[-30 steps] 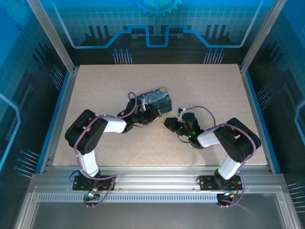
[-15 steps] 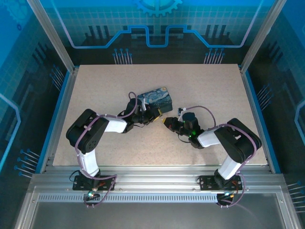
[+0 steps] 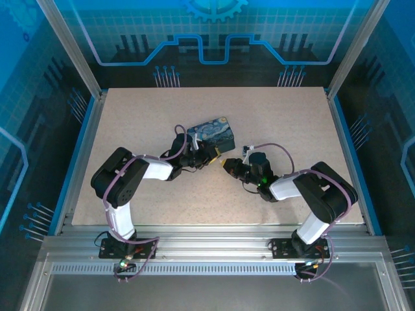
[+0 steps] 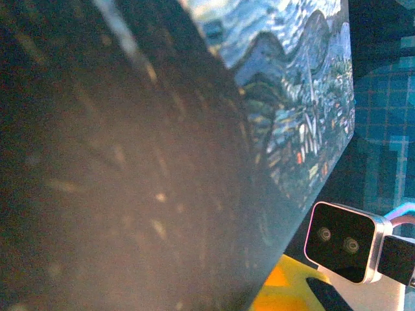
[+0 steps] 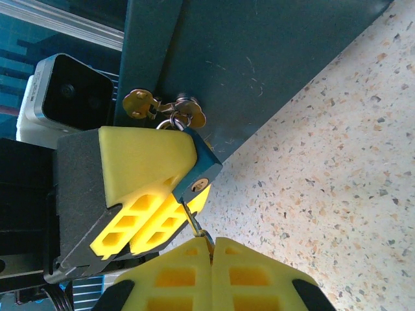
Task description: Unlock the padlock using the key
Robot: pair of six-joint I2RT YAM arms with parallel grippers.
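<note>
Speckled beige counter (image 3: pixel 285 116) inside blue circuit-patterned walls (image 3: pixel 214 39) | box (image 3: pixel 213 133) mid-counter | left jaws pinching padlock (image 5: pixel 206 165) | right jaws pinching key (image 5: pixel 194 217) at padlock's keyhole

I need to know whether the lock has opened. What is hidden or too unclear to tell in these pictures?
Right wrist view: the thin dark metal key, tip outside the bluish-grey padlock.
Same view: the padlock's shackle, partly covered by a yellow pad of the left gripper.
Top view: key and padlock too small to see.
Left wrist view: the blurred dark-blue night-sky box blocks the padlock.
</note>
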